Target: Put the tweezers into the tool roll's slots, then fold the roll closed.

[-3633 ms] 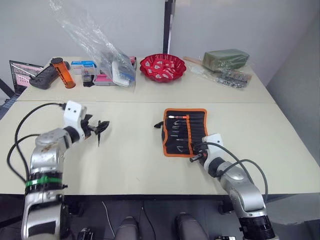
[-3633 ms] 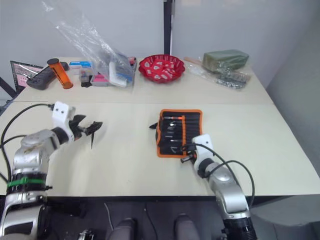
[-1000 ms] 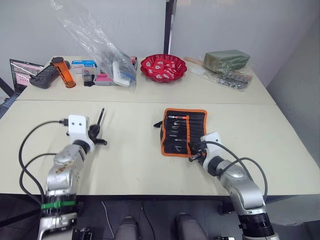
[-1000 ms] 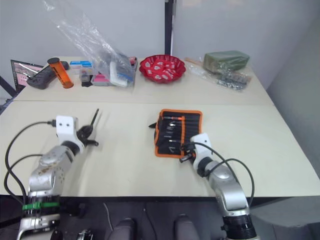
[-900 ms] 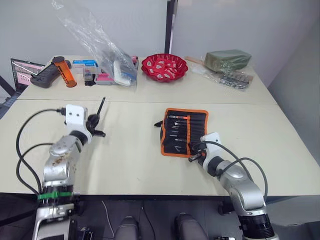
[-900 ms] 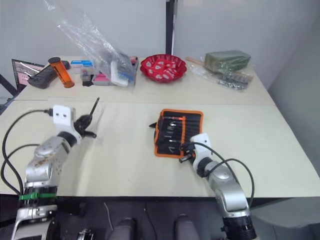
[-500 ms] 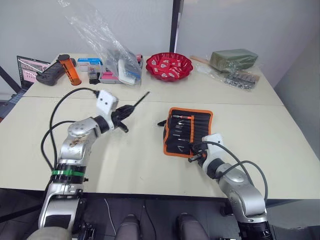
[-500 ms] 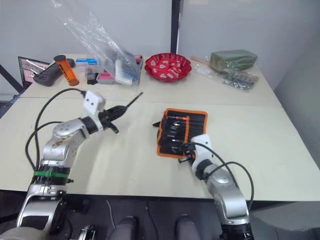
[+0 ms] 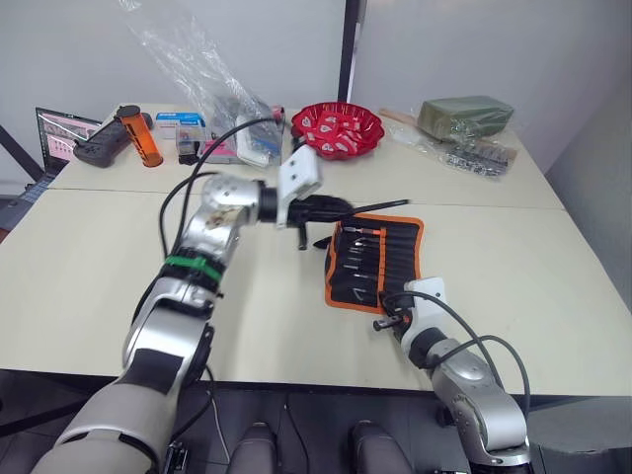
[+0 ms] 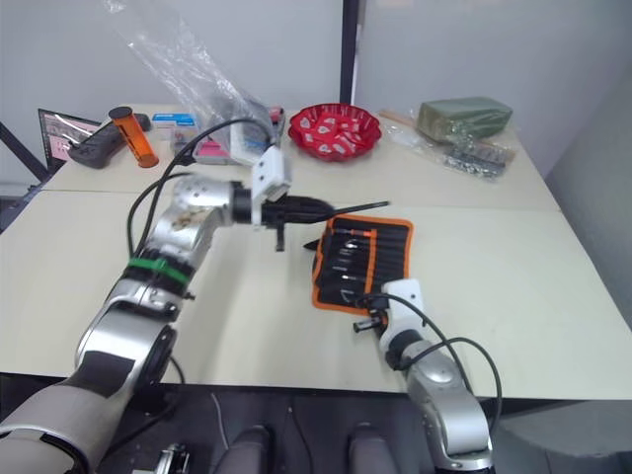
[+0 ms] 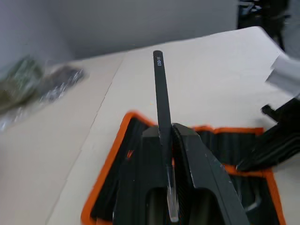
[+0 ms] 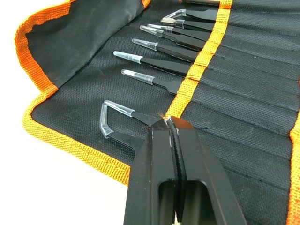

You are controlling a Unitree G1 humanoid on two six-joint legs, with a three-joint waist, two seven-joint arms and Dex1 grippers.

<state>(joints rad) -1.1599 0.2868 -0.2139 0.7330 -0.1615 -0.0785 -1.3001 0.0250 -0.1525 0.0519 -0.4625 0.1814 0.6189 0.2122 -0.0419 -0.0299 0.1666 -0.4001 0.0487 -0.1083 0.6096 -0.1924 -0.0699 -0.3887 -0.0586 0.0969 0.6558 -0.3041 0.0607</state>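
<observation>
The tool roll (image 9: 400, 259) lies open on the table, black with orange binding. Several black tweezers (image 12: 161, 65) with clear tip caps sit in its slots (image 12: 243, 79). My left gripper (image 9: 339, 207) hovers just left of the roll's far edge, shut on one tweezer (image 9: 380, 204) that points right over that edge. In the left wrist view the tweezer (image 11: 161, 93) stands up between my fingers (image 11: 187, 140). My right gripper (image 9: 385, 322) rests at the roll's near edge, shut, its tips (image 12: 171, 125) at the orange slot band beside the nearest tweezer (image 12: 123, 117).
Along the table's far side stand a red bowl (image 9: 336, 126), a clear plastic bag (image 9: 212, 84) over small boxes, an orange bottle (image 9: 138, 135), a black controller (image 9: 99, 148), a laptop (image 9: 59, 123) and a green bundle (image 9: 464, 114). Bare tabletop lies left of the roll.
My left arm has swung right from the table's left side, carrying the tweezer to the roll's far edge. The camera shifted a little. The right gripper stays at the roll's near edge.
</observation>
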